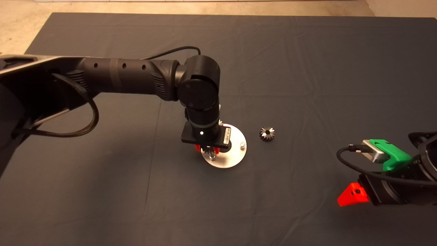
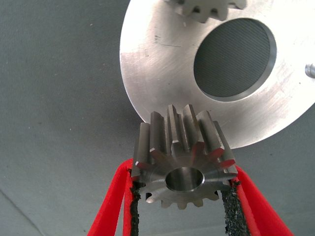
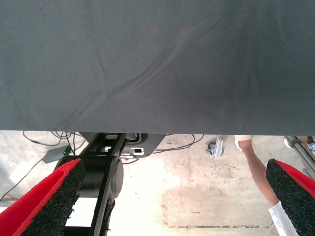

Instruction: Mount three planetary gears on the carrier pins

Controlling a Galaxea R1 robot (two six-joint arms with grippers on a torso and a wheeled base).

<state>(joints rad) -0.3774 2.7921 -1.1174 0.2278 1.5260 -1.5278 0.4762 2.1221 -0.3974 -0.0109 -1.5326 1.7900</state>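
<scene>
My left gripper (image 2: 183,174) is shut on a silvery planetary gear (image 2: 182,162), held by its toothed sides with the bore showing. It hangs at the near rim of the round silver carrier disc (image 2: 157,64); whether it touches a pin is hidden. A second gear (image 2: 204,9) sits on the disc's far side, cut off by the picture edge. One bare carrier pin (image 2: 310,70) stands by the rim. From above, the left gripper (image 1: 206,149) is over the disc (image 1: 232,160), and a third gear (image 1: 267,133) lies on the mat to its right.
My right gripper (image 1: 355,194) waits at the lower right edge of the mat, open with nothing between its fingers (image 3: 54,196). Its wrist view shows the mat edge, the floor beyond and a person's leg (image 3: 256,167).
</scene>
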